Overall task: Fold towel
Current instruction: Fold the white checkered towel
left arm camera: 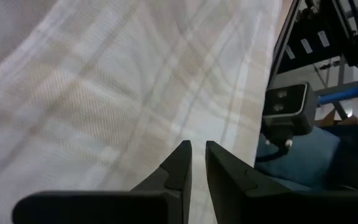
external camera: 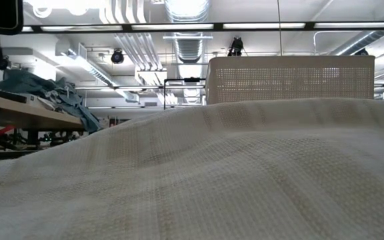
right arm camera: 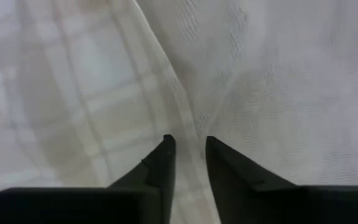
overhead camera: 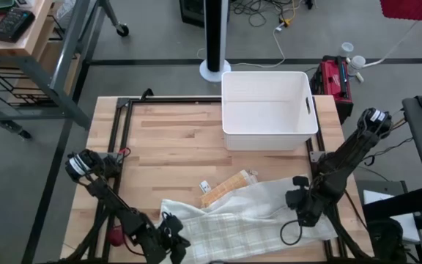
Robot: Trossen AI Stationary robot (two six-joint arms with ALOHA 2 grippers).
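Pale checked woven towel point(overhead camera: 233, 216) lying crumpled along the near edge of the light wooden tabletop point(overhead camera: 174, 139), long axis running left to right. Left gripper point(overhead camera: 168, 240) at its near left corner, jaws slightly parted, nothing seen between them. Right gripper point(overhead camera: 299, 199) over its right end, jaws a little apart above a fold, nothing pinched. Each arm nearest its own end.

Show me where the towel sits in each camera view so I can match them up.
High view: towel lies along the table's near edge, between both arms.
Low view: towel fills the lower picture; white bin behind.
Left wrist view: towel ahead of the fingers.
Right wrist view: towel fills the picture.
Shared landmark: white bin, high and low views only.
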